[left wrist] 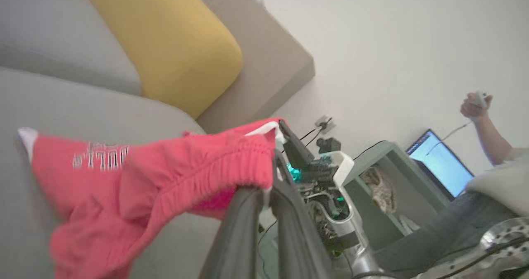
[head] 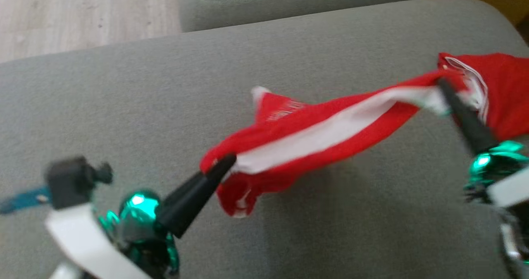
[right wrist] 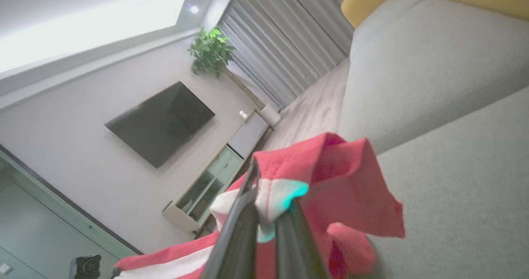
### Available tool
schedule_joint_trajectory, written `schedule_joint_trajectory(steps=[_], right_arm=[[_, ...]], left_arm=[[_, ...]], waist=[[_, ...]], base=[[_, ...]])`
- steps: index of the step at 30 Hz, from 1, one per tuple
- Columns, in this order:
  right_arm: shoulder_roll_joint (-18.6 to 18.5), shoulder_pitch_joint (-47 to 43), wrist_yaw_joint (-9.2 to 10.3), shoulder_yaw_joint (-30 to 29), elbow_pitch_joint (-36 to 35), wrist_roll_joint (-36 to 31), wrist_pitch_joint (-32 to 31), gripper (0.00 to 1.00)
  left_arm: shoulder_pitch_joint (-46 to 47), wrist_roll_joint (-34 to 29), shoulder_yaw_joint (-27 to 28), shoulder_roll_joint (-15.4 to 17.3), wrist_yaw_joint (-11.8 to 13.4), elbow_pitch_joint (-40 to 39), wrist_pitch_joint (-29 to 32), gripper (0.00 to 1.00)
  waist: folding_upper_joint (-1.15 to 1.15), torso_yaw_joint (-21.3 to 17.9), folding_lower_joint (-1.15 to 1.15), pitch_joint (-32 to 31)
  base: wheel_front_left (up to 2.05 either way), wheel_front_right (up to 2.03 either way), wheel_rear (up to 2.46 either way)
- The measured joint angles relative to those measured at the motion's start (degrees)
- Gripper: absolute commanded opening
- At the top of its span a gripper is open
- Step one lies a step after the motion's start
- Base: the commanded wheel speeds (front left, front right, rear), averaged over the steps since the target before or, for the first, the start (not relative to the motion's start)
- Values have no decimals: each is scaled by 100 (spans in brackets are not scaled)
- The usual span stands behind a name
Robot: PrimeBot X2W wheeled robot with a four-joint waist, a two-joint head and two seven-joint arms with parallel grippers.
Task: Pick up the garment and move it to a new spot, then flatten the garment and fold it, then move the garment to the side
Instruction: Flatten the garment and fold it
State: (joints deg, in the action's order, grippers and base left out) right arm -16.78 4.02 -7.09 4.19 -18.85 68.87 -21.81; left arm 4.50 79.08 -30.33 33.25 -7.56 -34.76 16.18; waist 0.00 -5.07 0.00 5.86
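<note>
Left gripper (head: 225, 163), 7 o'clock in the head view: fingers pressed together on the near end of the garment (head: 322, 134), red cloth bunched at the tips. Left gripper (left wrist: 266, 192) from its own wrist view: gathered waistband pinched between the tips, rest of the garment (left wrist: 124, 180) hanging toward 8 o'clock. Right gripper (head: 444, 84), 3 o'clock in the head view: fingers clamped on the far end, blurred, exact hold point hard to make out. Right gripper (right wrist: 268, 204) from its own wrist view: closed on a white-and-red fold of the garment (right wrist: 343, 175), teal glare over the pinched part.

Garment stretched as a band between the two grippers, from centre toward 2 o'clock in the head view; red with a white stripe, middle held clear of the sofa (head: 124, 105), shadow beneath. Right end cut off at the frame edge; white lettering too blurred to read. Contact of the hanging ends with the seat: cannot tell.

Left wrist view:
- Yellow cushion (left wrist: 173, 43), 11 o'clock.
- Open shelf (left wrist: 372, 167), 4 o'clock, holding a crumpled pale thing, identity unclear.
- Laptop (left wrist: 440, 163) just beyond.
- Person's hand (left wrist: 475, 103), 3 o'clock, gripping a small pale device.

Right wrist view:
- Low cabinet (right wrist: 215, 175), 7 o'clock, compartments open, contents too small to tell.
- TV (right wrist: 161, 122), 9 o'clock.
- Plant (right wrist: 210, 51), 11 o'clock.
</note>
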Motion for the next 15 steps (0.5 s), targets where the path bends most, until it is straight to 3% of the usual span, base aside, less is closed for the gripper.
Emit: schedule_joint_trajectory(steps=[4, 8, 12, 15], right_arm=[[-115, 9, -1, -487, -879, 489, -321, 0], [-339, 186, 0, -823, -1241, 884, -866, 0], [-388, 934, 0, -879, -717, 677, -1388, 0], [40, 1981, -1, -816, 143, 58, -1662, 0]], left_arm=[[449, 591, 312, 211, 87, -753, 347, 0], [1210, 1131, 602, 385, 380, -939, 764, 0], [2402, 798, 753, 488, 697, -49, 1048, 0], [3468, 76, 643, 321, 833, 1079, 1068, 0]], waist=[[0, -129, 0, 46], [0, -211, 0, 221], [0, -269, 0, 567], [0, -298, 1, 936]], base=[[0, 0, 0], [0, 0, 0], [0, 0, 0], [0, 0, 0]])
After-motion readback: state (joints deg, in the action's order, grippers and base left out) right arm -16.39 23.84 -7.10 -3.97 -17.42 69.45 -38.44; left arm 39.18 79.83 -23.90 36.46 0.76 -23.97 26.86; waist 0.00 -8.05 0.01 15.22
